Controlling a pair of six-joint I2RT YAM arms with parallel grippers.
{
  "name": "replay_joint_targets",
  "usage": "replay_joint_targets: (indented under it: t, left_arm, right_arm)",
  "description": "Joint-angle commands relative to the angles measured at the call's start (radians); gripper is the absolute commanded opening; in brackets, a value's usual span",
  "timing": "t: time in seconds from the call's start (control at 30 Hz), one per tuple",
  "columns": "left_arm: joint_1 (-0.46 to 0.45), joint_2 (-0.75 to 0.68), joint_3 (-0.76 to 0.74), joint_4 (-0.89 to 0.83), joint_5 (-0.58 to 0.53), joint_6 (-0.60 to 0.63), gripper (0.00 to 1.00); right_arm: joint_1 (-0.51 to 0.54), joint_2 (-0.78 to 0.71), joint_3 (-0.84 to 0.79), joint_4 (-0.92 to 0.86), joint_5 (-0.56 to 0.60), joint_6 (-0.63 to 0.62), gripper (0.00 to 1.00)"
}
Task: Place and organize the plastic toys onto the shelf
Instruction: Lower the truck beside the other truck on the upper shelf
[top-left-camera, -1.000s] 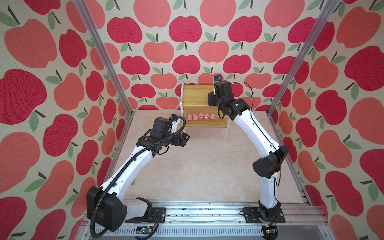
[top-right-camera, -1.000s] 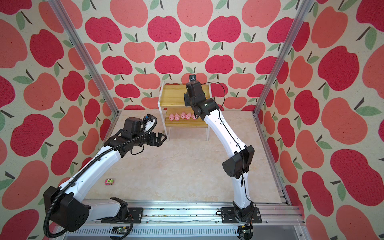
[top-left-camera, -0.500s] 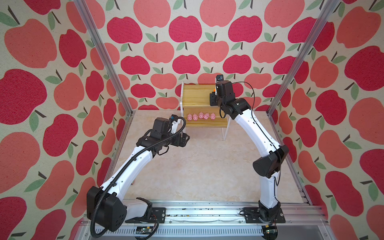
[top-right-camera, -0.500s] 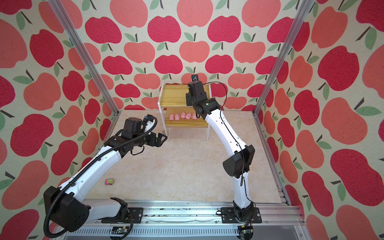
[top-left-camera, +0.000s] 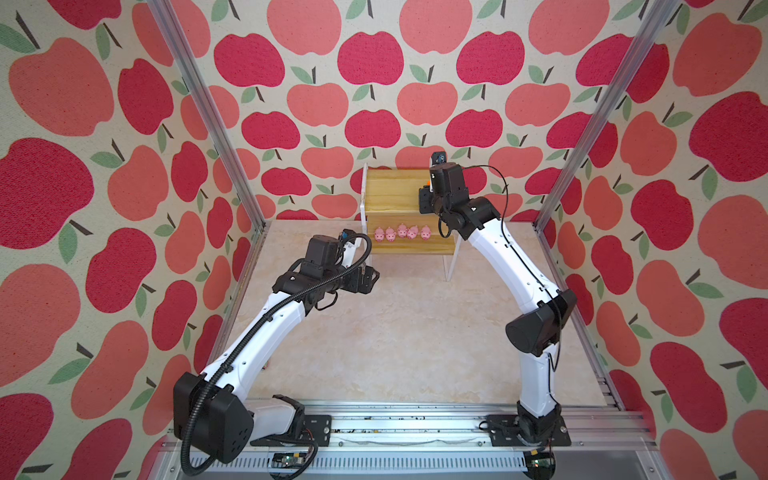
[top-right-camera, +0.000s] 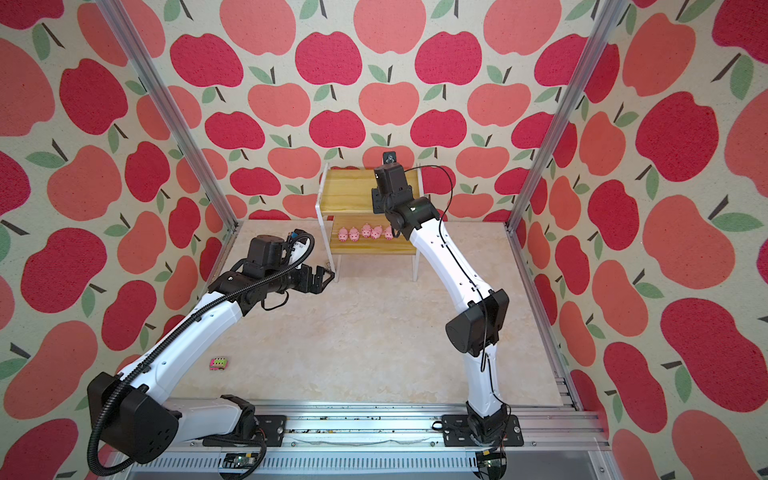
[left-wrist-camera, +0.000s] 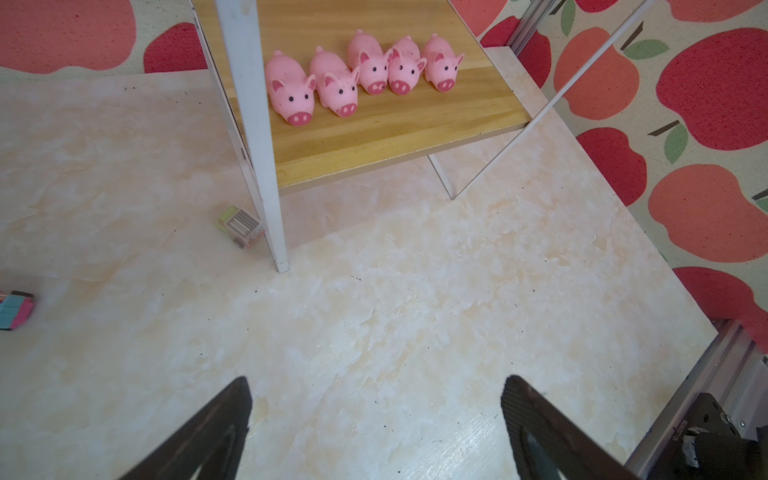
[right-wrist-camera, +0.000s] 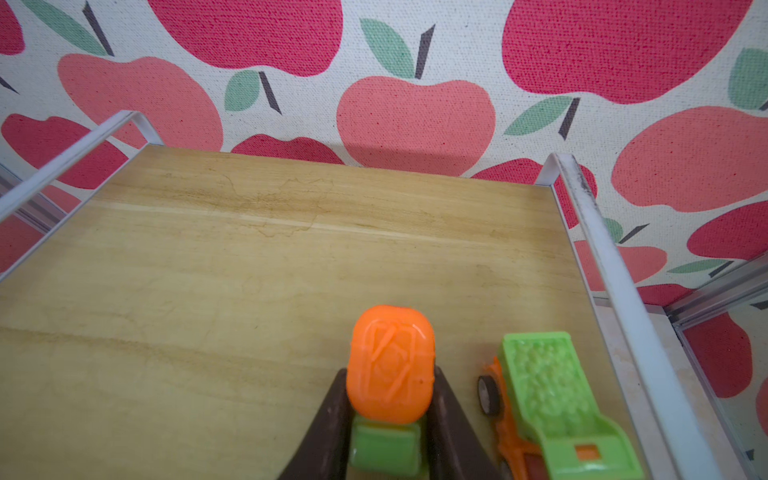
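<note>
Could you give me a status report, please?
Left gripper open, empty. Right gripper shut on orange truck at shelf top board. Pale truck on table by shelf leg. Nothing blocking.

Left arm (top-left-camera: 266, 328): elbow bent, forearm reaching forward and inward.
Left gripper (left-wrist-camera: 376, 382): jaws spread wide apart, angled downward.
Right arm (top-left-camera: 511, 266): elbow raised, forearm stretched far forward and inward.
Right gripper (right-wrist-camera: 390, 376): jaws narrowed, clamped on both sides of the orange truck (right-wrist-camera: 388, 349).

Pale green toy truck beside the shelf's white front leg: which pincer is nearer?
Left. The left pincer hovers open just short of the pale green toy truck; the right pincer is up at the shelf's top wooden board, gripping an orange-and-green toy truck.
</note>
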Motion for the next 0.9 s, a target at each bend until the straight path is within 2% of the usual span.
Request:
replay_joint_targets:
  t: [0.0,0.67,0.77,0.87]
  left_arm:
    - [0.003,-0.012,-0.010,0.026,0.014,-0.013,0.96]
    - [0.003,-0.020,-0.010,0.028,0.017,-0.018,0.96]
    - [0.003,-0.020,-0.010,0.029,0.017,-0.018,0.96]
    - [0.003,-0.022,-0.011,0.028,0.017,-0.017,0.96]
  right_arm:
    - [-0.004,-0.021,-0.016,-0.006,0.021,0.016,0.22]
    - [-0.002,-0.048,-0.052,0.002,0.028,0.015,0.24]
    - [-0.002,-0.048,-0.055,0.005,0.029,0.014,0.27]
    - [-0.002,-0.046,-0.048,0.010,0.025,0.012,0.35]
